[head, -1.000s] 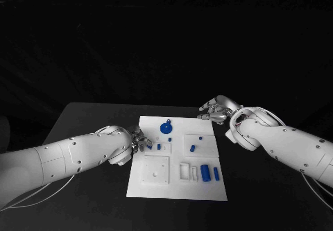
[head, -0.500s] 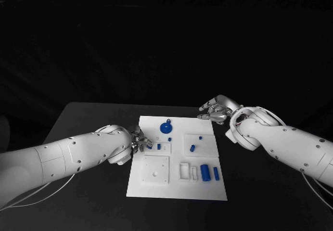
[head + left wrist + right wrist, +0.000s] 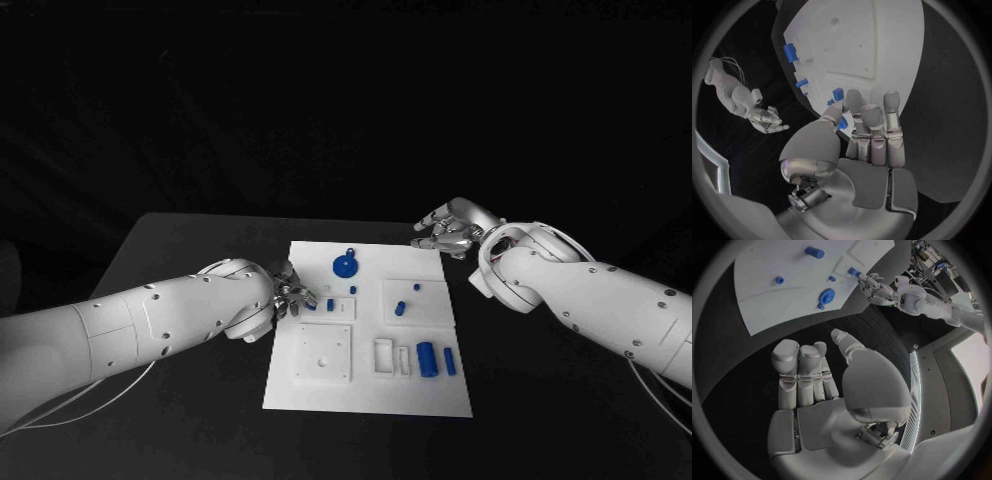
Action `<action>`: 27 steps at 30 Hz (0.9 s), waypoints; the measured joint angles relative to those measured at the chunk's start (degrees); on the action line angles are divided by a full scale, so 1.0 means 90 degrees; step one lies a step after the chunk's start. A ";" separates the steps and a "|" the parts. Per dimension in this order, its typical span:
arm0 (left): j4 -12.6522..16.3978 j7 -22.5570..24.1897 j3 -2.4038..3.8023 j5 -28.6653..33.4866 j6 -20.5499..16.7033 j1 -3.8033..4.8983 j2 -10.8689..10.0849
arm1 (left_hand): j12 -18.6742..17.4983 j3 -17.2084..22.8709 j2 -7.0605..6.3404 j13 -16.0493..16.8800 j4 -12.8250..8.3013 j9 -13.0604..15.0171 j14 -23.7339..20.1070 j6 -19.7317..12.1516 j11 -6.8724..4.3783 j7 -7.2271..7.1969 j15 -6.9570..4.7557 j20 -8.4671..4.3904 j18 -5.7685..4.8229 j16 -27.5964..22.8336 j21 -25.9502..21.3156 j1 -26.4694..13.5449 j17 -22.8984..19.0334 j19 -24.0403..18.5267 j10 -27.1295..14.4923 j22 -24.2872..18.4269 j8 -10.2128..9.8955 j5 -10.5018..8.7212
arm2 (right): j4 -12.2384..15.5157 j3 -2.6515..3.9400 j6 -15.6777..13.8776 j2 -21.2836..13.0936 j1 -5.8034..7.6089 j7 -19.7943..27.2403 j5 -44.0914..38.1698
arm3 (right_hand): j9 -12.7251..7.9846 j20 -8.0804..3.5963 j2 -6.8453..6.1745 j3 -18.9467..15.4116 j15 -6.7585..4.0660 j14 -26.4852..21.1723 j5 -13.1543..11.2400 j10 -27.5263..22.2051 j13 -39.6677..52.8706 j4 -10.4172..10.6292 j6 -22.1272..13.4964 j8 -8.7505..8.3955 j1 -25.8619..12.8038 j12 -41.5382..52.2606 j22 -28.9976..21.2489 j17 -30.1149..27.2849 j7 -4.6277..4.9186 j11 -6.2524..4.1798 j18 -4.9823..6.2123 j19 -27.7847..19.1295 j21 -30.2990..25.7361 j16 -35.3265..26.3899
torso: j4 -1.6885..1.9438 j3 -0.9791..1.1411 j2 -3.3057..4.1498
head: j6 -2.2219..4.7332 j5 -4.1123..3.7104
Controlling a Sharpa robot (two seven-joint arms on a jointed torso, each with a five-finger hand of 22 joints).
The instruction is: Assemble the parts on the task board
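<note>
Board (image 3: 369,375): white plate laid at the middle of the black counter (image 3: 188,250). Parts: blue disc (image 3: 346,266), cylinder (image 3: 427,359) and small pieces set on it. Left hand (image 3: 293,295): held at the board's left edge, fingers partly closed, most likely on a small blue piece. Right hand (image 3: 449,232): held beyond the far right corner, fingers apart, empty.

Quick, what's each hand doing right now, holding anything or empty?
Left hand: partly closed, most likely holding a small blue piece, fingers over the task board's left edge.
Right hand: open, empty, beyond the board's far right corner.
</note>
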 measured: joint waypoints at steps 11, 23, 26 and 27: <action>-0.0052 -0.0024 0.0001 -0.0034 0.0034 0.0002 0.0036 | 0.0050 -0.0043 -0.0001 0.0018 0.0025 0.0061 -0.0013 0.0004 0.0000 0.0004 -0.0011 0.0000 0.0000 0.0000 0.0000 -0.0001 0.0004 0.0000 0.0000 -0.0001 0.0185 -0.0036 | 0.0000 0.0000 0.0002 -0.0001 0.0000 0.0000 0.0002 | 0.0000 0.0000 0.0000 0.0000 0.0000 0.0000 -0.0002 0.0000 0.0000 0.0000 0.0000 0.0000 0.0000 0.0000 0.0000 0.0000 0.0000 0.0000 0.0000 0.0000 0.0000 0.0000 | -0.0002 0.0005 0.0002 | -0.0007 0.0013; -0.0130 -0.0054 0.0002 -0.0064 0.0070 0.0003 0.0092 | 0.0117 -0.0053 -0.0012 0.0017 0.0033 0.0325 -0.0014 0.0005 0.0001 0.0005 -0.0010 0.0000 0.0000 0.0012 0.0000 -0.0012 0.0015 0.0000 -0.0001 -0.0001 0.0289 -0.0037 | 0.0000 0.0000 0.0003 -0.0005 0.0000 0.0000 0.0003 | 0.0000 0.0000 0.0000 0.0000 0.0000 0.0000 -0.0002 0.0000 0.0000 0.0000 0.0000 0.0000 0.0000 0.0000 -0.0001 0.0000 0.0000 0.0000 0.0001 0.0000 0.0000 0.0000 | -0.0007 0.0007 0.0004 | -0.0005 0.0013; -0.0154 -0.0061 0.0003 -0.0074 0.0088 0.0003 0.0109 | 0.0131 -0.0053 -0.0023 0.0020 0.0032 0.0389 -0.0013 0.0005 0.0002 0.0005 -0.0010 0.0000 0.0000 0.0038 0.0003 -0.0023 0.0026 0.0000 -0.0002 -0.0002 0.0322 -0.0010 | 0.0000 0.0000 0.0003 -0.0005 0.0000 0.0000 0.0003 | 0.0000 0.0000 0.0000 0.0019 0.0000 0.0000 -0.0003 0.0000 0.0000 -0.0019 0.0000 0.0000 0.0000 0.0000 -0.0001 -0.0018 0.0000 0.0000 0.0001 0.0000 -0.0025 -0.0043 | -0.0006 0.0004 0.0004 | -0.0004 0.0013; -0.0161 -0.0063 0.0004 -0.0078 0.0093 0.0003 0.0114 | 0.0153 -0.0051 -0.0036 0.0025 0.0031 0.0420 -0.0013 0.0006 0.0002 0.0005 -0.0010 0.0000 0.0000 0.0055 0.0027 -0.0036 0.0034 0.0000 -0.0002 -0.0002 0.0325 0.0014 | 0.0000 0.0000 0.0003 -0.0005 0.0000 0.0000 0.0003 | 0.0000 0.0000 0.0000 0.0018 0.0000 0.0000 -0.0003 0.0000 0.0000 -0.0019 0.0000 0.0000 0.0000 0.0000 -0.0001 -0.0018 0.0000 0.0000 0.0001 0.0000 -0.0025 -0.0043 | -0.0006 0.0004 0.0004 | -0.0004 0.0013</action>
